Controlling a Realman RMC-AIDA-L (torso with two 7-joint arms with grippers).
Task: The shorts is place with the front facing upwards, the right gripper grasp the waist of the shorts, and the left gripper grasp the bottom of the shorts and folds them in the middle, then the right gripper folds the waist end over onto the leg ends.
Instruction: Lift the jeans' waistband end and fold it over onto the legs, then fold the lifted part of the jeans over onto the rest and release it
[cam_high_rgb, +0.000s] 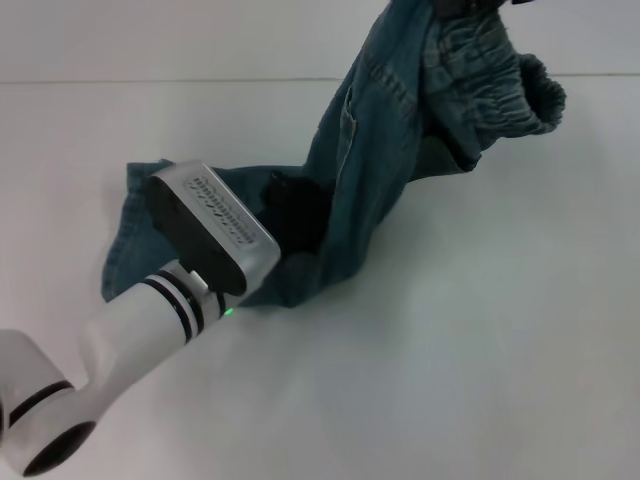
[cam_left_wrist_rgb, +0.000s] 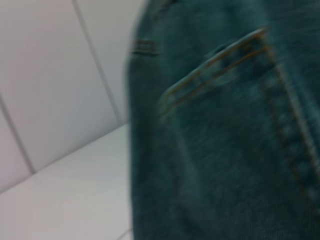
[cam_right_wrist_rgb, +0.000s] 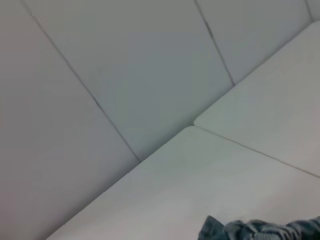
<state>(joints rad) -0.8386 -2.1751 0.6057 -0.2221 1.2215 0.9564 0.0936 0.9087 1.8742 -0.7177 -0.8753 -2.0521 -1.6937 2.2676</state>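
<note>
Denim shorts (cam_high_rgb: 370, 170) hang lifted by their gathered waist (cam_high_rgb: 500, 90), leg hems (cam_high_rgb: 135, 225) trailing on the white table (cam_high_rgb: 450, 350). The left gripper (cam_high_rgb: 290, 205) sits against the low fabric, its grip hidden; the right gripper just shows at the top edge, holding the waist.

white table (cam_high_rgb: 480, 340); pale tiled wall (cam_right_wrist_rgb: 125, 65) behind it

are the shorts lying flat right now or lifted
Partly lifted: the waist end of the shorts hangs raised toward the top edge, while the leg ends rest on the table by the left gripper.
</note>
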